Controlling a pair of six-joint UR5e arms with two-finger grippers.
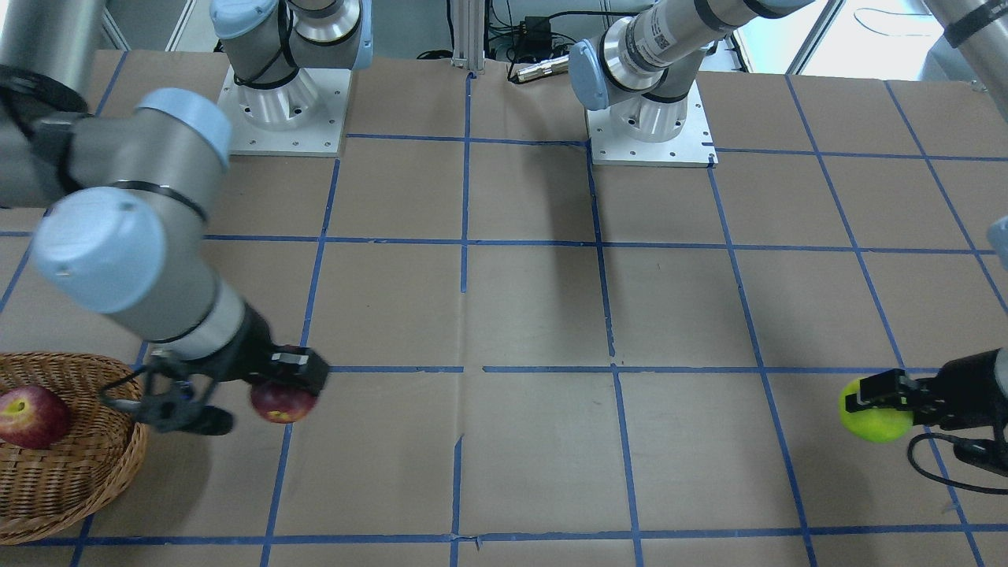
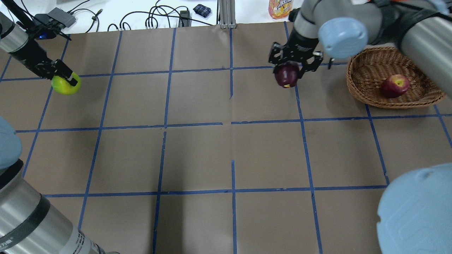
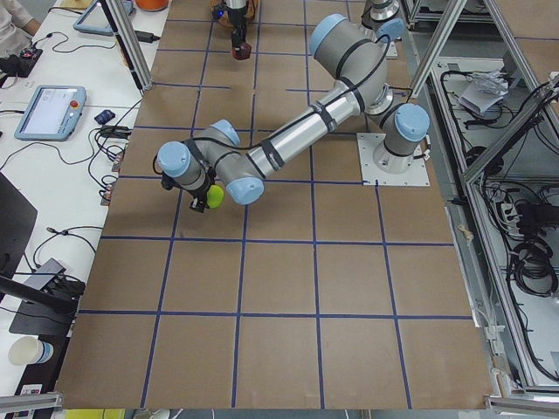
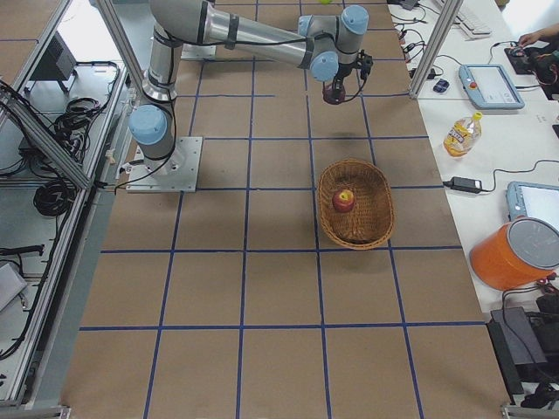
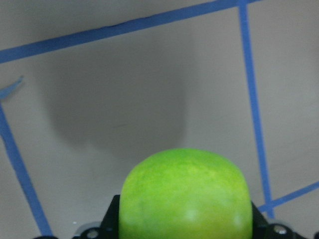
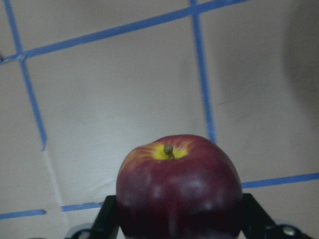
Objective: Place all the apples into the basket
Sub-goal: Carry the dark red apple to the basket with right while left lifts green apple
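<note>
Apples [image 4: 343,200], three: red [image 2: 395,85] in basket [image 2: 367,60], maroon [image 2: 286,78] right claw [image 2: 289,69], green [image 2: 63,87] left claw [image 2: 66,79]

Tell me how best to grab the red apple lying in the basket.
Grip the red apple across its round middle, coming straight down. It sits stem patch up inside the basket, whose raised wall would likely block a side approach.
</note>
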